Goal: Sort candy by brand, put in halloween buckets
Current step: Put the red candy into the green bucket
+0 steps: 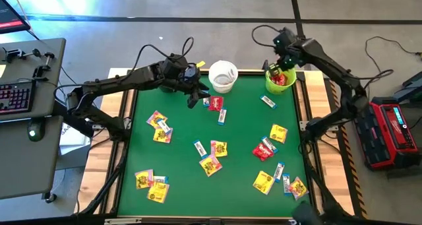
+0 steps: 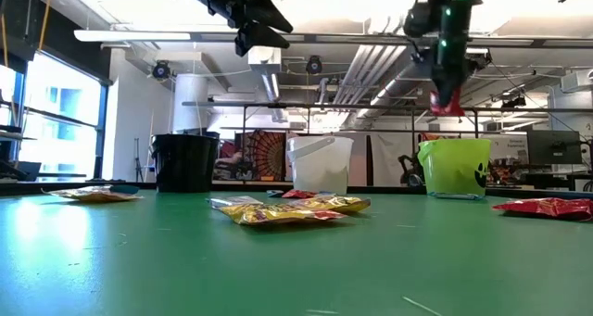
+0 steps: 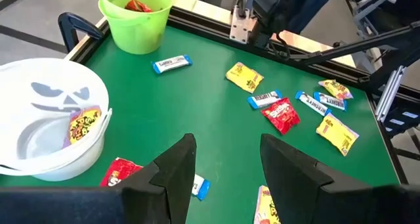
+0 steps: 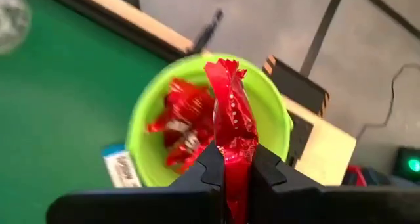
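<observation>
The right claw (image 4: 234, 166) pinches a crinkled red candy packet (image 4: 231, 122) directly above the lime green plastic bucket (image 4: 274, 112). The left claw (image 3: 226, 161) hangs partly open beside the white plastic bucket (image 3: 98, 96).

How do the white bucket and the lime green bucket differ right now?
The round white plastic bucket holds one yellow candy packet; the round lime green plastic bucket holds several red packets. The right hand, shut on another red packet, hangs over the green bucket; the open left hand is beside the white one, holding nothing. Both buckets stand upright along the table's far edge, alike in size.
</observation>
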You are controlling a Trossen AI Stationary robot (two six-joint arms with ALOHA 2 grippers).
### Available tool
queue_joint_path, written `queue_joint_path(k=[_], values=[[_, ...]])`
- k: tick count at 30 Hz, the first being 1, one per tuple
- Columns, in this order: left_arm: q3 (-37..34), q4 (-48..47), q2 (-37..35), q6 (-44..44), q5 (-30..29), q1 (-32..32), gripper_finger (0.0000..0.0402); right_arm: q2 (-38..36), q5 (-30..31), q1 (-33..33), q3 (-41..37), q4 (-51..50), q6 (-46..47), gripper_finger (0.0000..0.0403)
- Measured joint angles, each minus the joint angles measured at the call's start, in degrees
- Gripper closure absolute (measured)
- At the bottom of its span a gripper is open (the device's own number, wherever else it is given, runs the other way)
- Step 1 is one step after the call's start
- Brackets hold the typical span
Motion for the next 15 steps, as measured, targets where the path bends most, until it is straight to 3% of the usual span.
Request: queue_joint_path(k=[15], values=[[0.0, 0.0, 0.0, 1.4, -2.5, 0.0, 0.0238, 0.2, 2.5, -4.0, -13.8, 9.1, 5.5, 0.0374]])
